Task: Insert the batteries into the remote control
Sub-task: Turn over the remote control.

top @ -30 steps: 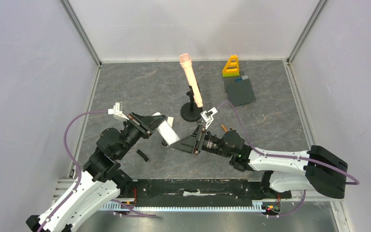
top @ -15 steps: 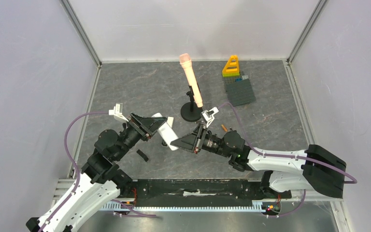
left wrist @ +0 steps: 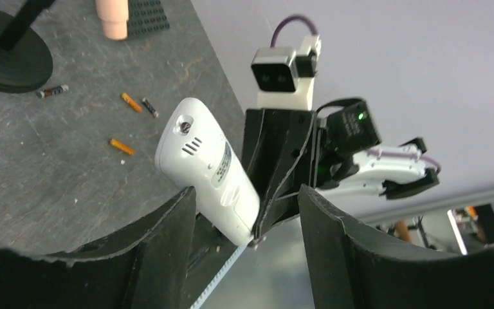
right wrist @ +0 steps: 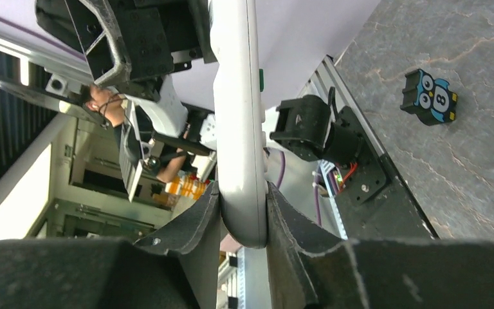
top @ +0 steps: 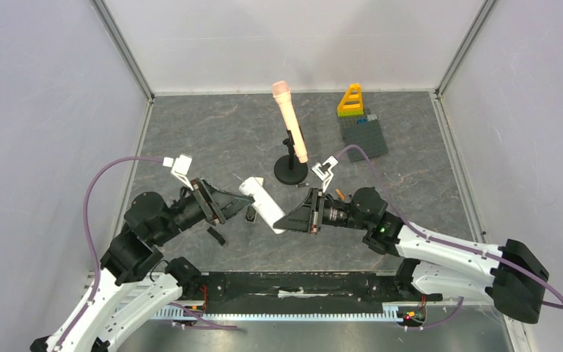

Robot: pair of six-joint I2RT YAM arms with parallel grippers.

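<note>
Handover looks like the step in hand. The remote [top: 264, 204] hangs between the two arms, high over the counter [top: 190, 139], and no battery has been picked up yet.

Nearest, the right jaws are narrow and clamped on the remote's lower end, one pad pressing each broad face. The left jaws stand wide and hold nothing. They sit just beside the remote's middle, their tips overlapping its edge in the overhead view. The remote tilts up and away from the right jaws, with its back turned to the left wrist camera. I cannot tell whether its battery bay is open. A flat black strip [top: 216, 236] lies on the counter well below the left jaws.

Farther out, the batteries lie loose on the counter, well apart from both jaws. An orange battery [left wrist: 121, 147], a second orange one [left wrist: 130, 102] and a dark grey one [left wrist: 149, 107] sit close together. The fourth battery [left wrist: 51, 91] lies just beside the round stand base [left wrist: 6, 55].

Next, I judge, the free left arm must close its jaws on the remote, and then the right jaws let go.
</note>
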